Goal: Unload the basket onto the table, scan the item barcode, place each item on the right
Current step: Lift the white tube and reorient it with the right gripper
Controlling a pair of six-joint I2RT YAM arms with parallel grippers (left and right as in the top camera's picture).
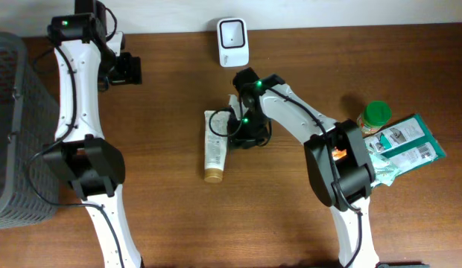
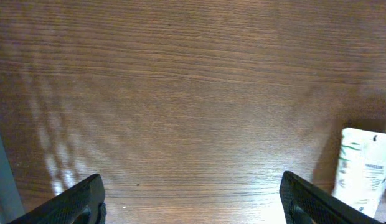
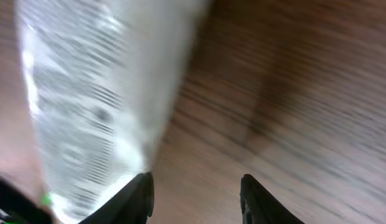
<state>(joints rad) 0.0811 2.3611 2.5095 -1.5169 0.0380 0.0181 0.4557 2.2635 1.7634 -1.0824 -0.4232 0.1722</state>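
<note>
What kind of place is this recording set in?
Likely a mock shop checkout: a white scanner at the back of the table, a grey basket on the left, a tube in the middle.

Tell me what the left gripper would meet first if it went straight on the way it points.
Most likely bare table: the left gripper, jaws open, faces plain wood, and the white tube lies off to one side of that line. Depth is unclear.
</note>
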